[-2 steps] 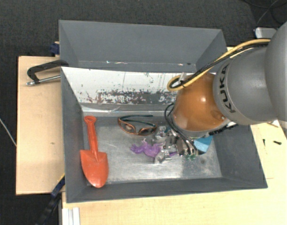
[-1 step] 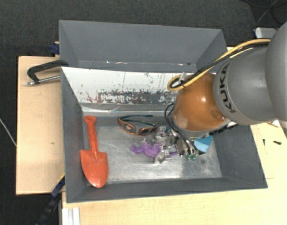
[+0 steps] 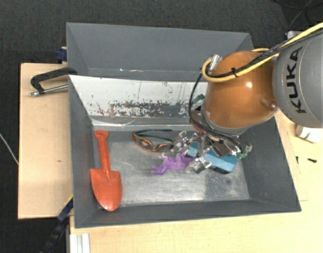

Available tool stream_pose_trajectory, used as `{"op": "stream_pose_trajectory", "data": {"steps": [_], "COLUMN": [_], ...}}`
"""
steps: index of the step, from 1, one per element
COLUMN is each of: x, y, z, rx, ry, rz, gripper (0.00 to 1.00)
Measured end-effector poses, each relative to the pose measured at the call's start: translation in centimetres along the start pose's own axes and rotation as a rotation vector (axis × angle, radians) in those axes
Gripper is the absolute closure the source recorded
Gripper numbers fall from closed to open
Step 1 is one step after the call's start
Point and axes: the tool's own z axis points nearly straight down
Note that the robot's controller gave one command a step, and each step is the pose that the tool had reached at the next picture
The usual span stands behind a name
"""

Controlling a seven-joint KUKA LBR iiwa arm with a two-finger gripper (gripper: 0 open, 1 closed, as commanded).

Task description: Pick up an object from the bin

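My gripper [image 3: 201, 152] hangs low at the right middle of the bin floor, under the arm's orange cover. A blue block-like thing [image 3: 225, 164] lies right against it on its right side, partly hidden by it. A small purple toy figure [image 3: 170, 165] lies just left of the gripper. A pair of glasses with a brown-orange frame [image 3: 150, 140] lies behind the figure, its right end reaching up to the gripper.
A red-orange toy shovel [image 3: 105, 175] lies along the bin's left side, blade toward the front. The arm and its cover hide the bin's right rear part. Bare floor shows between the shovel and the purple figure.
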Motion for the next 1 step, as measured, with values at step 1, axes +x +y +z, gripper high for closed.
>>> {"op": "stream_pose_trajectory", "data": {"steps": [1], "x": [0.00], "y": [0.01], "z": [0.00], "rx": [0.000], "ry": [0.000], "rz": [0.000], "gripper": [1.00]}}
